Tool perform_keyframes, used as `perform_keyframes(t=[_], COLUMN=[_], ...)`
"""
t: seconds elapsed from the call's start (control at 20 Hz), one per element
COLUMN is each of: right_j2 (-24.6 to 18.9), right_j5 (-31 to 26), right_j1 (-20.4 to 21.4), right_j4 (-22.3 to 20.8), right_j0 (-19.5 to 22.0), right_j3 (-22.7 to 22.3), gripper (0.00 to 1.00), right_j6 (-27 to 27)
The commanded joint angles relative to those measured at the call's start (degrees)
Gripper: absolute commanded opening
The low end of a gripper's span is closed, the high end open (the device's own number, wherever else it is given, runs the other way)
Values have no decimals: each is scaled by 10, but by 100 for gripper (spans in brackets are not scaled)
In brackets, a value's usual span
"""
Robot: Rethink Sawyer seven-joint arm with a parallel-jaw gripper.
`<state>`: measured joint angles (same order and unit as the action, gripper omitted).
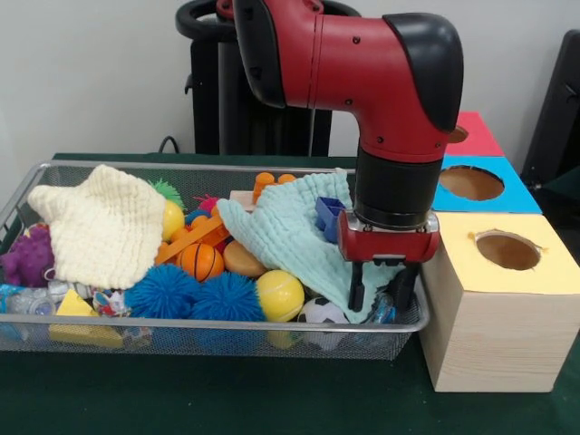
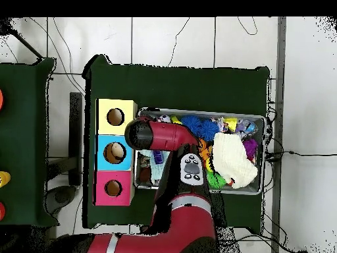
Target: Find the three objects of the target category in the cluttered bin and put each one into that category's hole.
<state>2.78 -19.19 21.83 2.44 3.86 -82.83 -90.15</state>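
Observation:
The wire mesh bin [image 1: 181, 324] lies on the green table, full of toys and cloths; it also shows in the overhead view [image 2: 264, 151]. My gripper [image 1: 381, 304] is open and reaches down into the bin's right end, over the edge of a pale teal cloth [image 1: 290, 231]. A small clear bottle-like thing [image 1: 384, 313] lies low between the fingers, and I cannot tell whether they touch it. One clear water bottle with a blue label [image 1: 25, 301] lies in the bin's front left corner. In the overhead view the arm [image 2: 164, 135] hides the gripper.
Three wooden boxes with holes stand right of the bin: yellow-topped [image 1: 507, 251], blue [image 1: 471, 183], red [image 1: 471, 134]. In the bin are a cream knitted cloth [image 1: 104, 227], blue spiky balls [image 1: 163, 294], a yellow ball [image 1: 279, 294], a small basketball [image 1: 201, 261] and a purple toy [image 1: 27, 258].

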Motion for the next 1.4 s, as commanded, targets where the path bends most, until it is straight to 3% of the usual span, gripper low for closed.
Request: perform_keyframes(t=[0.05, 0.45, 0.5, 1.15, 1.4], right_j2=[-32, -32, -28, -16, -11], right_j5=[27, 42, 43, 27, -17], right_j1=[-27, -33, -34, -19, 49], right_j4=[15, 12, 7, 15, 18], right_j0=[2, 2, 0, -11, -10], right_j3=[18, 22, 24, 16, -36], gripper=[100, 100, 0, 0, 0], right_j6=[-104, -103, -100, -113, -112])
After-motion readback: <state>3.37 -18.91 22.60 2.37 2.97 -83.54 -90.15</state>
